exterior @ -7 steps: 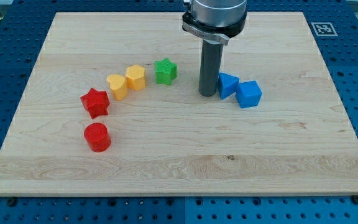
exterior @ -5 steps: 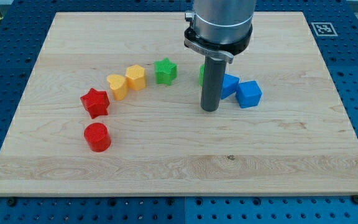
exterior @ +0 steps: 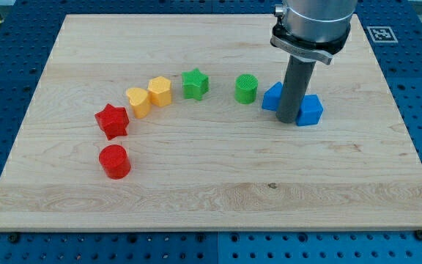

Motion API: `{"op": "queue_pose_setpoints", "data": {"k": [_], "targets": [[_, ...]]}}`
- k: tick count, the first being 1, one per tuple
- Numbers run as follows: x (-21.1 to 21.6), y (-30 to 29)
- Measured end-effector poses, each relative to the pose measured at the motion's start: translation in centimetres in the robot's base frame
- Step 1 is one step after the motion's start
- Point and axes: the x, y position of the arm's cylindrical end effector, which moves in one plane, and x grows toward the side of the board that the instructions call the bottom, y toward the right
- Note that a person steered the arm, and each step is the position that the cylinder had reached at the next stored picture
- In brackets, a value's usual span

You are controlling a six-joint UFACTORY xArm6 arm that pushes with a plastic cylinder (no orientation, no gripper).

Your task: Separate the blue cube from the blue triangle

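Note:
My tip (exterior: 289, 121) stands on the wooden board between two blue blocks at the view's right of centre. The blue triangle (exterior: 271, 96) lies just to the view's left of the rod, partly hidden by it. The blue cube (exterior: 311, 111) lies just to the view's right of the rod, touching or nearly touching it. The rod covers the gap between the two blocks.
A green cylinder (exterior: 246, 89) stands left of the blue triangle. Further left lie a green star (exterior: 195, 83), a yellow block (exterior: 160, 91), another yellow block (exterior: 138, 102), a red star (exterior: 112, 120) and a red cylinder (exterior: 114, 161). The board's right edge (exterior: 398, 110) is beyond the cube.
The rod moved to the view's right, from left of the blue blocks to between them. The blue cube shifted slightly right. The green cylinder, hidden before, now shows.

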Motion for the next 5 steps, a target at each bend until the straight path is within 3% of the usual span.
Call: {"op": "queue_pose_setpoints", "data": {"k": [3, 5], "targets": [[0.2, 2.1], [7.6, 4.8]]}}
